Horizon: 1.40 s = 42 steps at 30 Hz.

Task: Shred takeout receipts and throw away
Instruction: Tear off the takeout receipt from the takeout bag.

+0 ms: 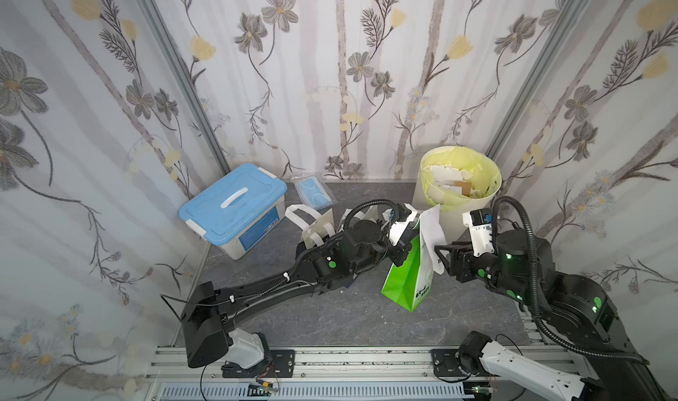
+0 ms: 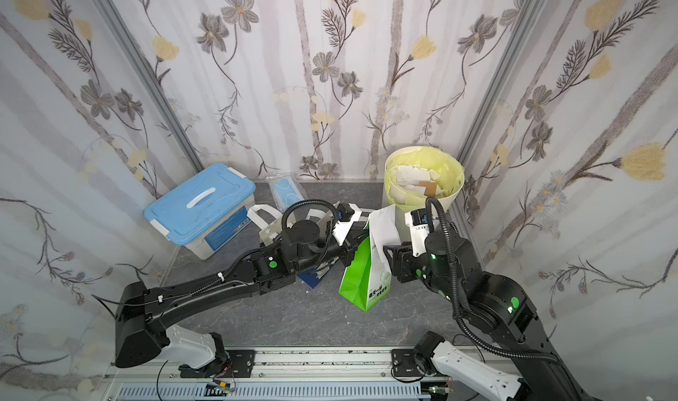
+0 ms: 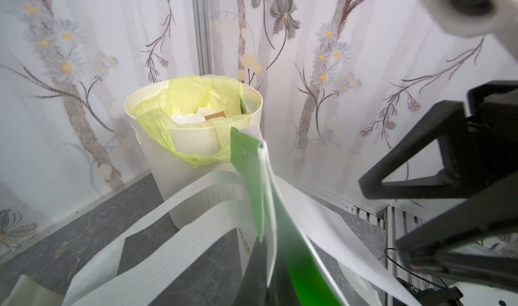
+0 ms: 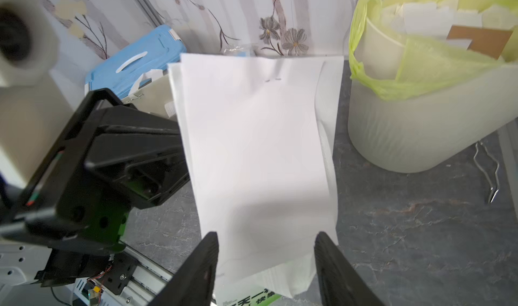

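We work on a grey table (image 1: 348, 318) walled by flowered curtains (image 1: 330, 68); a lined bin (image 1: 418, 191) holding paper scraps stands at the back right. The left gripper (image 1: 401, 251) is clamped on the top edge of the green bag (image 1: 405, 281), which leans tilted just before the bin; the white receipt (image 1: 432, 230) hangs down the bag's side, small staples showing near its top. The right gripper (image 4: 266, 265) has its fingers (image 4: 206, 265) apart, one on each side of the receipt's lower end; we cannot tell whether they touch it.
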Each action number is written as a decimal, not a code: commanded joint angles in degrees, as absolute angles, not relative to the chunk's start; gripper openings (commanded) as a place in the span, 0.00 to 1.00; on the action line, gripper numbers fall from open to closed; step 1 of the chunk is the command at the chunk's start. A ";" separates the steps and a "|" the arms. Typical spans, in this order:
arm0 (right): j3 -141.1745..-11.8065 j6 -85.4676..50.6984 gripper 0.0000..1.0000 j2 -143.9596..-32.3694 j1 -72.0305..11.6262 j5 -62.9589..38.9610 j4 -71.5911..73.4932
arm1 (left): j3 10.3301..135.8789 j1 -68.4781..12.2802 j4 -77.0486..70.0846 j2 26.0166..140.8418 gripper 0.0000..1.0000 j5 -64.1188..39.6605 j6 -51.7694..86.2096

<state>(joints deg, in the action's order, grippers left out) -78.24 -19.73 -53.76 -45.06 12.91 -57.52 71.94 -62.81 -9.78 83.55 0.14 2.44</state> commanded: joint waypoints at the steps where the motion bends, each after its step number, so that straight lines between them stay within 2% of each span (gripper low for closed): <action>1: -78.41 -5.41 0.60 -52.62 -46.32 14.02 -54.56 | 75.33 -62.83 -0.74 84.62 0.00 2.97 5.89; 9: -72.51 14.73 0.62 -50.89 -48.23 15.63 -52.70 | 81.09 -62.82 5.71 87.01 0.00 1.21 6.79; 17: -68.20 18.32 0.62 -51.83 -49.72 22.39 -44.50 | 82.05 -62.84 6.72 87.29 0.00 -0.25 6.25; 22: -68.46 18.19 0.57 -52.31 -49.83 25.14 -42.64 | 82.09 -62.79 7.28 86.84 0.00 -0.71 5.54; 31: -67.76 17.45 0.66 -52.32 -49.99 6.20 -50.68 | 82.16 -62.75 7.43 86.85 0.00 1.03 5.55; 37: -64.64 18.02 0.67 -51.67 -50.10 16.42 -45.66 | 81.78 -62.74 7.23 86.50 0.00 0.88 6.09; 42: -65.71 19.31 0.57 -50.50 -50.04 22.61 -42.46 | 80.61 -62.74 7.29 85.68 0.00 1.34 5.43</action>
<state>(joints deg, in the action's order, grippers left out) -65.04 17.69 -50.94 -50.04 17.50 -47.16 81.06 -62.78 8.25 86.28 0.45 6.02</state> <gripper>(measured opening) 0.583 0.051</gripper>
